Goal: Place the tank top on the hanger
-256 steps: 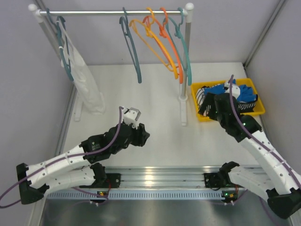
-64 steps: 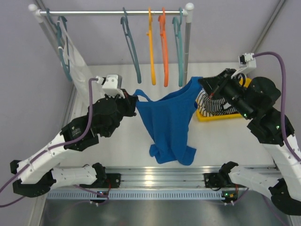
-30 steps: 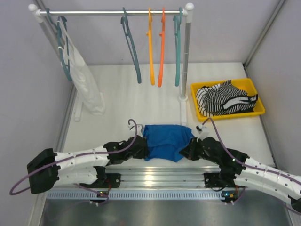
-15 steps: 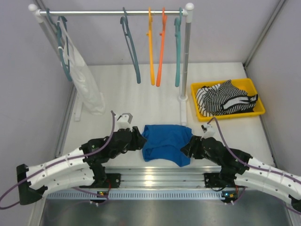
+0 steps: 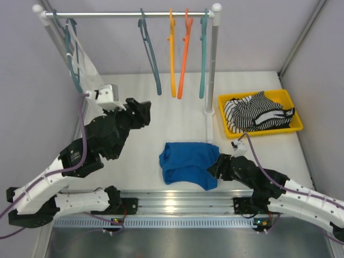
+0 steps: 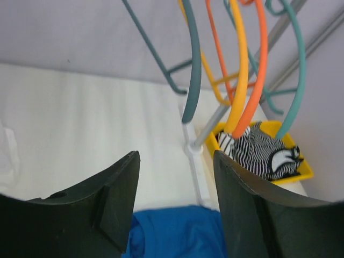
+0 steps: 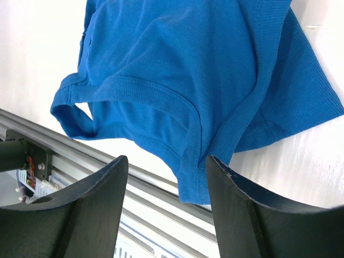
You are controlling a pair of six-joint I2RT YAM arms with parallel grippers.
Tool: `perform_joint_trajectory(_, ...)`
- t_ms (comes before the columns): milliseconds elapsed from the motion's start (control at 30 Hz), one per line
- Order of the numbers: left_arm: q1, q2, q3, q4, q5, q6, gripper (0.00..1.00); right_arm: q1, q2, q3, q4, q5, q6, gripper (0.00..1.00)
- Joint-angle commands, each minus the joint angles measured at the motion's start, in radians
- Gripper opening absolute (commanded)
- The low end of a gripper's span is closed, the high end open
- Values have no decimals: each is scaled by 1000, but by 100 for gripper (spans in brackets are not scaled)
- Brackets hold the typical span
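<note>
White desk (image 5: 172, 123), walled at left, right and rear. Right pincer (image 7: 166, 215): released, jaws apart over one edge of the crumpled tank top (image 5: 185, 164), close to the front rail (image 5: 177, 204). Left pincer (image 6: 174, 215): released, held high. The hanger (image 6: 194, 64) hangs ahead of it, with bare desk below.

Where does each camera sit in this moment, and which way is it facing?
Top external: above and behind the arms, looking down on the table; both arms show, with the left hand and right hand.
Left wrist: on the raised left arm, facing the hanger and yellow tray; its two fingers frame the bottom.
Right wrist: low over the table, facing the tank top and the near rail; its fingers show.
Shared: all three see the tank top.
</note>
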Motion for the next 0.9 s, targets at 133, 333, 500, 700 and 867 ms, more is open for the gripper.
perform_joint_trajectory(133, 5, 173, 249, 420, -236, 534, 71, 15, 27, 53, 26, 31, -22, 60)
perform_joint_trajectory(333, 230, 425, 633, 146, -64, 512, 76, 15, 33, 49, 52, 25, -23, 60)
perform_joint_trajectory(500, 430, 634, 963, -76, 263, 338, 75, 15, 34, 41, 60, 11, -22, 60)
perform_joint_trajectory(700, 498, 746, 1048, -135, 360, 341, 74, 16, -5, 19, 49, 10, -4, 59)
perform_joint_trajectory(867, 502, 784, 1027, -153, 365, 332, 70, 16, -24, 9, 28, 14, 6, 59)
